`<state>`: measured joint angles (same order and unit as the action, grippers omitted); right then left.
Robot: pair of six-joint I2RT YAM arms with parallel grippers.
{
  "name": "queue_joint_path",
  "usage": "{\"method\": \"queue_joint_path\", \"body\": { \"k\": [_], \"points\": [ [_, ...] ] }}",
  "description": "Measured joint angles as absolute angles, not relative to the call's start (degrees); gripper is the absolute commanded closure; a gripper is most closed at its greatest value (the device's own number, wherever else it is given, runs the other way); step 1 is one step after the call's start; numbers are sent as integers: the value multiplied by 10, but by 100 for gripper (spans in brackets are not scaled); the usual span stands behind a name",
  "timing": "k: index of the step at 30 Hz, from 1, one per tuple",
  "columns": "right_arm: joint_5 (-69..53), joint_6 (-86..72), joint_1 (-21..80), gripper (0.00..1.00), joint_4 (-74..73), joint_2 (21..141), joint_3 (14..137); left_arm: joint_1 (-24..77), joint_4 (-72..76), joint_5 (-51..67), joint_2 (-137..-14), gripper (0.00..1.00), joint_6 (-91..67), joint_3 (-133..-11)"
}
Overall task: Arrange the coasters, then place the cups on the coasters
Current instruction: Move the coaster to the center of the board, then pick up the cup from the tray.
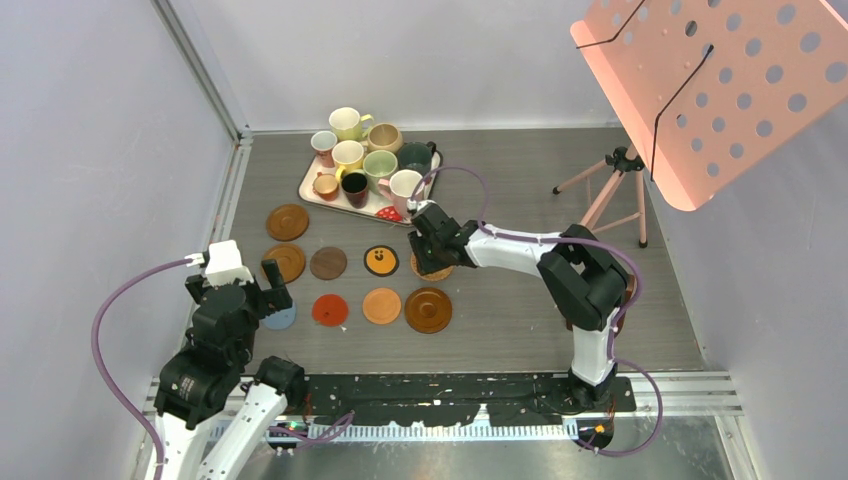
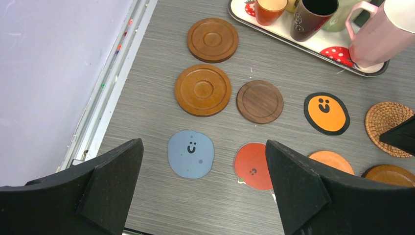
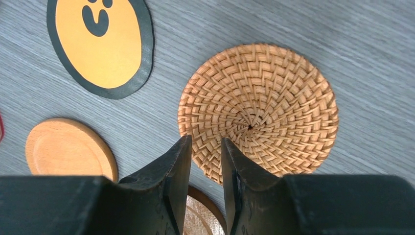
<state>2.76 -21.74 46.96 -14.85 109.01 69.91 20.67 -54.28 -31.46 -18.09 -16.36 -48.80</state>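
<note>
Several coasters lie in rows on the grey table: two rimmed brown ones [image 2: 213, 39] [image 2: 202, 90], a dark wooden one [image 2: 260, 101], a black one with an orange face [image 2: 326, 113], a blue-grey one [image 2: 190, 153], a red one [image 2: 250, 165], an orange one [image 1: 381, 305] and a large brown one [image 1: 428, 309]. My right gripper [image 3: 205, 140] hangs over the near rim of the woven wicker coaster [image 3: 264, 107], jaws a narrow gap apart with nothing pinched. My left gripper [image 2: 203, 143] is wide open above the blue-grey coaster. The cups [image 1: 365, 160] stand together on the tray [image 1: 306, 189].
A pink cup [image 2: 377, 34] stands at the tray's near corner, close to the wicker coaster. A small tripod [image 1: 612, 190] stands at the right under a pink perforated board [image 1: 720, 90]. A metal rail [image 2: 110, 93] and the wall run along the left side.
</note>
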Motion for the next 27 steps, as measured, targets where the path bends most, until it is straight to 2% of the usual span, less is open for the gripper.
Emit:
{"method": "queue_joint_path", "body": {
  "k": [10,14,19,20,21,27],
  "points": [
    [55,-163,470,52,-200,1082,796,207,-542,-314,-182,1,-164,-488],
    [56,-155,470,27,-225,1036,808,207,-535,-302,-190,1,-164,-481],
    [66,-149,470,11,-248,909,759,207,-535,-283,-251,1,-167,-483],
    [69,-148,470,5,-254,878,745,207,-536,-281,-272,1,-169,-487],
    [71,-146,470,2,-260,841,730,207,-536,-279,-296,1,-173,-495],
    [85,-133,470,5,-274,671,654,207,-543,-271,-424,4,-179,-584]
  ]
}}
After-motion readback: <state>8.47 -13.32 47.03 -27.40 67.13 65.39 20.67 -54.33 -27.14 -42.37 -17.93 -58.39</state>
